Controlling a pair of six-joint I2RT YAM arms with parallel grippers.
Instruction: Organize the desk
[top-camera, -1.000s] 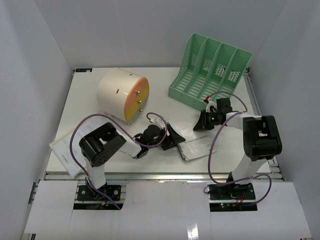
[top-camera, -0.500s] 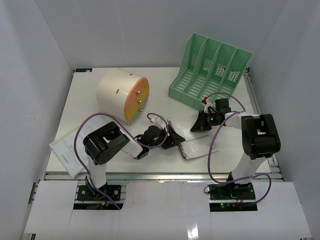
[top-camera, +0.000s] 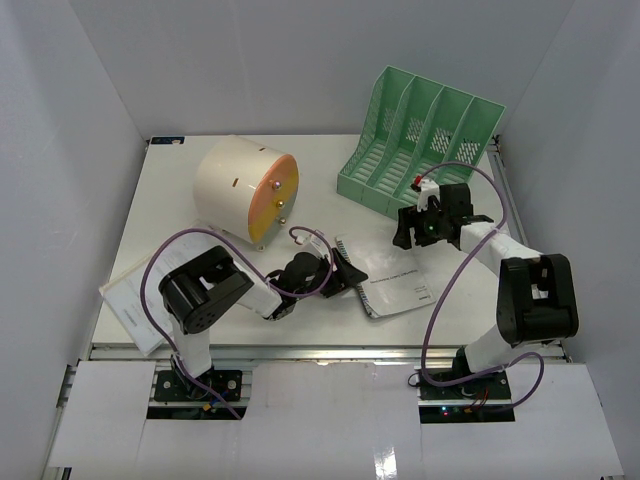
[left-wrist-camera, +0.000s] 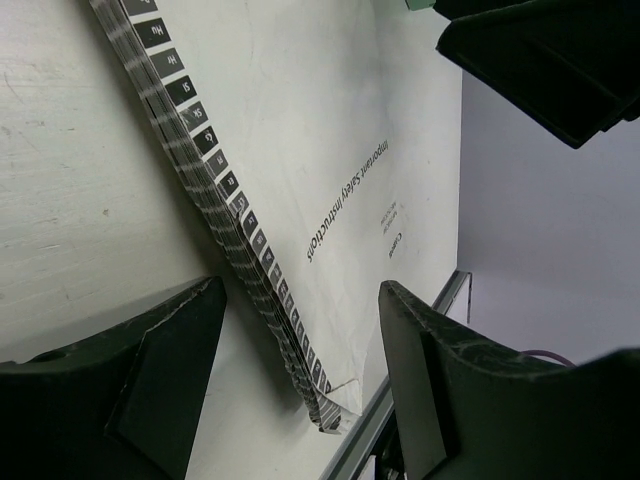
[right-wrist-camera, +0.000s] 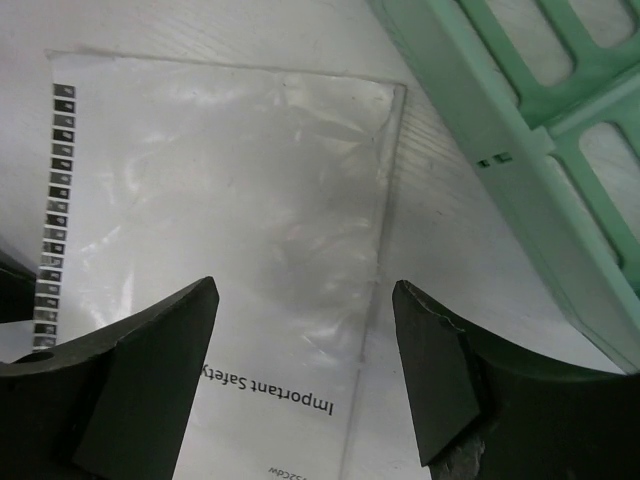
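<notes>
- Top external view: one table (top-camera: 165, 215), white and walled in, fills the middle of the frame.
- Four things lie on it: one cream drum box (top-camera: 240, 185) at centre left, one green rack (top-camera: 420, 135) at upper right, one booklet (top-camera: 395, 290) at lower centre, and one paper sheet (top-camera: 130, 300) hanging over the lower left edge.
- Two arms rise from the bottom edge, one gripper each.
- Left gripper (top-camera: 349, 272) sits low over the table at the booklet's left edge.
- In the left wrist view the left gripper (left-wrist-camera: 300, 390) is spread apart and grasping nothing. The booklet's (left-wrist-camera: 330, 150) tab-printed edge runs down between its fingers (left-wrist-camera: 150, 380), with bare table (left-wrist-camera: 60, 200) at the left of the frame.
- Right gripper (top-camera: 408, 238) hangs above the table between the rack and the booklet's upper edge.
- In the right wrist view the right gripper (right-wrist-camera: 300, 370) is likewise spread and empty. The booklet (right-wrist-camera: 220, 230) lies below it, a strip of table (right-wrist-camera: 430, 210) shows to its right, and the rack (right-wrist-camera: 520, 150) fills the upper right.
</notes>
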